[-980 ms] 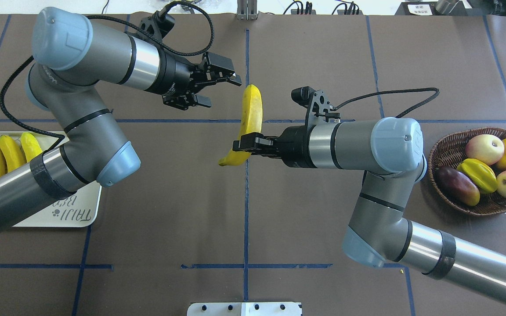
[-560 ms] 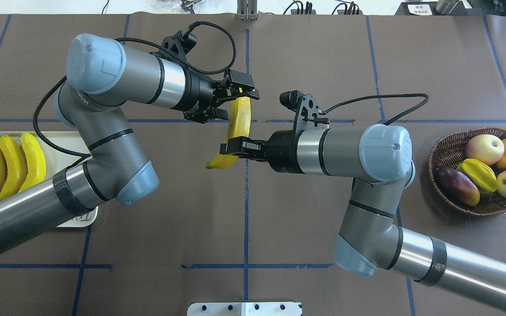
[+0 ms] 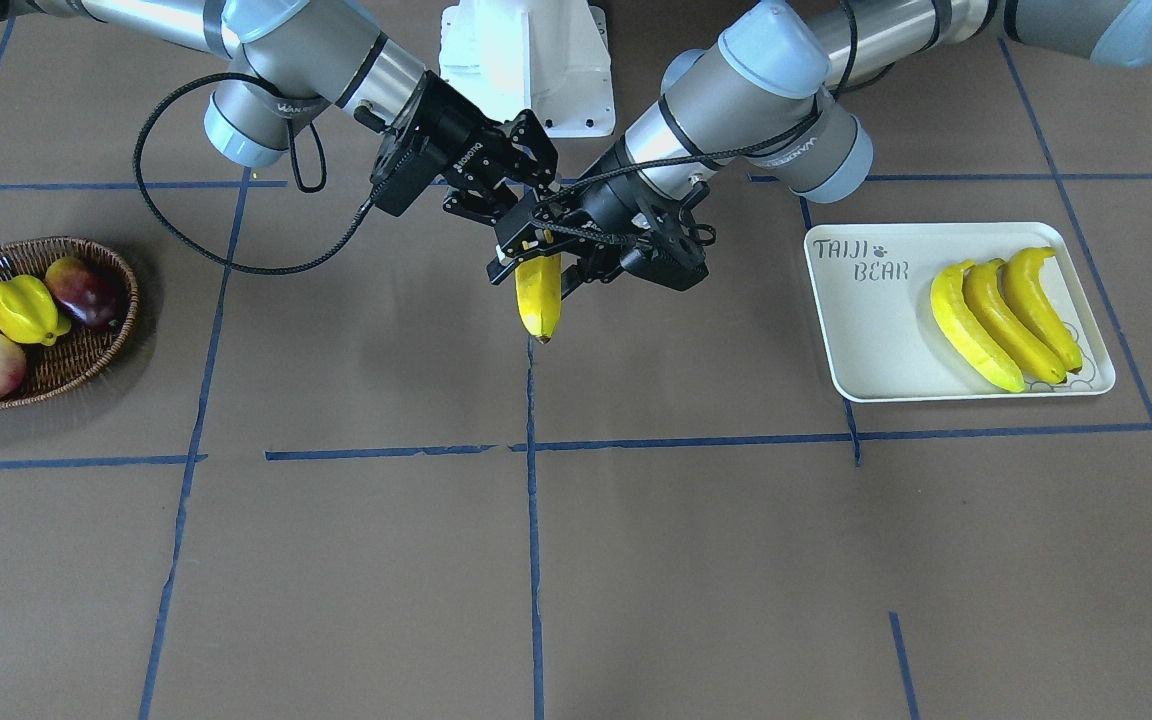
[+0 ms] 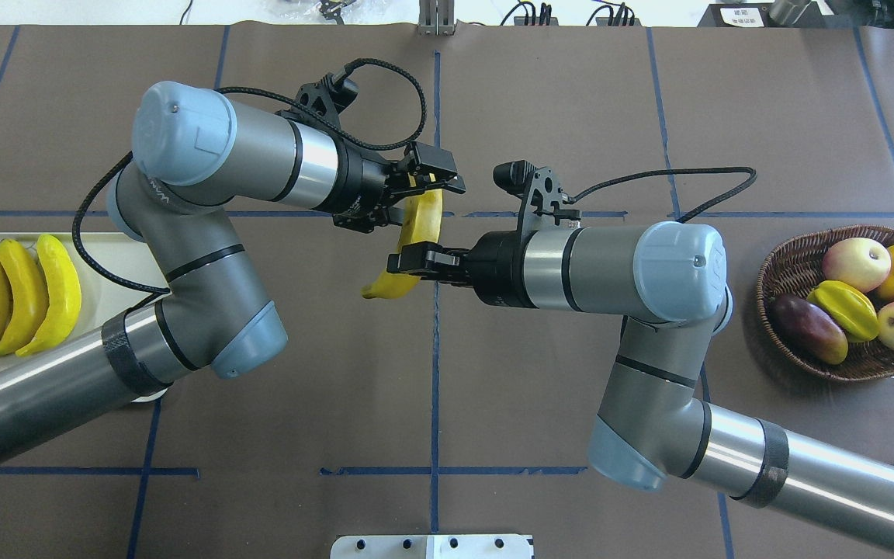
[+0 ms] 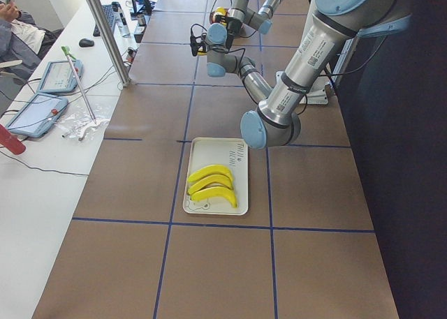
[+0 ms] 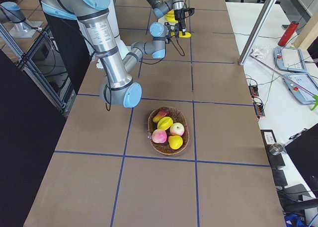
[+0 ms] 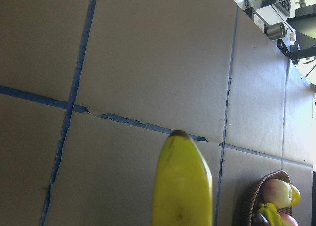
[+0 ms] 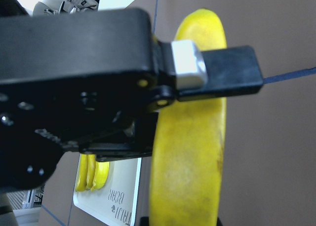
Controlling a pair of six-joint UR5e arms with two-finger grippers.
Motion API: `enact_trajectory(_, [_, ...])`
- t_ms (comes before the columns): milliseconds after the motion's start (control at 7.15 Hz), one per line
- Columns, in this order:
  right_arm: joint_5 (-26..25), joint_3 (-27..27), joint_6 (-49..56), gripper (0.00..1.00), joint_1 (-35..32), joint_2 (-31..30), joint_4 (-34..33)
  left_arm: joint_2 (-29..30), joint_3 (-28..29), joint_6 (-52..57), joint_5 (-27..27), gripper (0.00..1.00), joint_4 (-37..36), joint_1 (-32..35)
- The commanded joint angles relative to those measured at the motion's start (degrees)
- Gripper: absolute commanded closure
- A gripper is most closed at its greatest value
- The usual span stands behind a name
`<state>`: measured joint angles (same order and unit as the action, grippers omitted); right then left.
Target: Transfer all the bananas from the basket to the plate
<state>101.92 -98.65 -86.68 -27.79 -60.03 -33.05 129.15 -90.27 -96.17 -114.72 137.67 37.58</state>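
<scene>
A robotics laboratory is shown. Two grey industrial arms, the left arm [image 4: 199, 256] and the right arm [image 4: 610, 268], are mounted by a white base [image 3: 526, 60] at a table [image 3: 336, 580] that is covered with brown sheeting and marked off into squares by blue tape [image 3: 533, 540]. A small camera [image 4: 509, 175] with a black cable [image 4: 672, 168] is fixed at each wrist. Alongside, a white bench [image 5: 35, 207] is set with two tablet-like control units [image 5: 59, 76] and a mouse [image 5: 86, 42], and a seated person [image 5: 17, 33] is seen at it. A metal post [image 5: 105, 33] rises between bench and table.
</scene>
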Motion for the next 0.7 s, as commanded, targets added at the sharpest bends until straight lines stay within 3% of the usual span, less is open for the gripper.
enact_trajectory(0, [0.03,-0.06,-0.07,0.93,-0.07,-0.09,0.0,-0.13,-0.09,0.02,-0.06,0.31,0.06,-0.05])
enact_trajectory(560, [0.03,-0.76,-0.24,0.93,-0.07,-0.35,0.0,-0.22,-0.35,0.02,-0.24,0.35,0.06,0.21])
